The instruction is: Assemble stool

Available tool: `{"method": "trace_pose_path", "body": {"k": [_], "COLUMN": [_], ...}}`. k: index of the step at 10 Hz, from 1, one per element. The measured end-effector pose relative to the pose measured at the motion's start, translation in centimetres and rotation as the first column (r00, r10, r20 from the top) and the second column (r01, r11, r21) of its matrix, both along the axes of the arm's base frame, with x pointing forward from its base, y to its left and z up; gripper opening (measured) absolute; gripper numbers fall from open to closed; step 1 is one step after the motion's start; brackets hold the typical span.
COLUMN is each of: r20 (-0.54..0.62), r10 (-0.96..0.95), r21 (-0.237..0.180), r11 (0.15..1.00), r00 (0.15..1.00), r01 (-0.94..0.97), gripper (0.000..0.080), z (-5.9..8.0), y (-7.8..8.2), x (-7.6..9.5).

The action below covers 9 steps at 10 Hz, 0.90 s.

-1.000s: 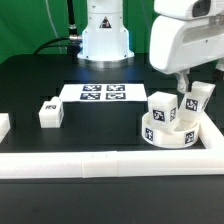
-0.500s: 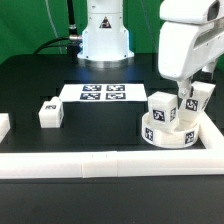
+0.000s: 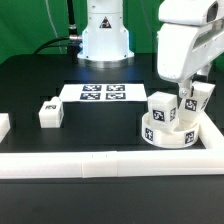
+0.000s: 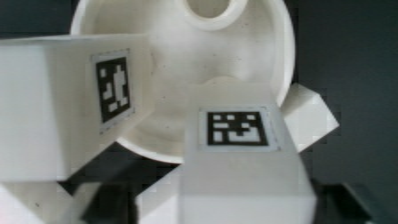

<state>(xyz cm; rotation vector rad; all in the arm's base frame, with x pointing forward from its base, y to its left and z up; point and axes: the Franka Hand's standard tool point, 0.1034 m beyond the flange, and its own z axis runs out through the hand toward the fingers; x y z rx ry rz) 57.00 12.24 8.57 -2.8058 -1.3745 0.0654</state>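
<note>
While closing on a tilted leg (image 3: 201, 99) (image 4: 240, 131), the gripper (image 3: 186, 96) hangs over the round seat (image 3: 163, 138) (image 4: 192, 55), at the exterior view's right by the front rail (image 3: 100, 163). Another leg (image 3: 163, 107) (image 4: 68, 100) stands on the seat, just beside the tilted one. Loose leg (image 3: 48, 113) sits well apart, left of the marker board (image 3: 103, 93).

1. One round stool seat (image 3: 170, 140).
2. Three blocky stool legs: first leg (image 3: 162, 107), second leg (image 3: 203, 100), third leg (image 3: 48, 113).
3. Two square tags show in the wrist view, one on each of the two legs seen there.
4. One marker board (image 3: 103, 93); it has four tags.
5. Two long white border rails: front rail (image 3: 80, 163), side rail (image 3: 213, 140).
6. One white piece (image 3: 3, 125), cut off at the frame edge, kind unclear.
7. One robot arm (image 3: 105, 35) with one tool (image 3: 190, 95).
8. One black tabletop (image 3: 100, 125).
</note>
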Motion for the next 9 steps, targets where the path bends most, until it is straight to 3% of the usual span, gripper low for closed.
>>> {"method": "trace_pose_path", "body": {"k": [1,5,8,9], "r20": [-0.001,-0.001,0.007,0.014], "r10": [-0.003,-0.083,-0.433,-0.565], "r21": [0.000,-0.004,-0.018,-0.022], "r11": [1.000,0.997,0.901,0.824], "r00": [1.000,0.997,0.902,0.825], "r01": [0.003,0.083,0.433,0.566], "gripper": [0.0332,0.0333,0.0333,0.0334], "z": [-0.04,-0.04,-0.25,-0.27], "y": [-0.02,-0.09,0.39,0.43], "x": [-0.05,-0.04,-0.58,-0.57]}}
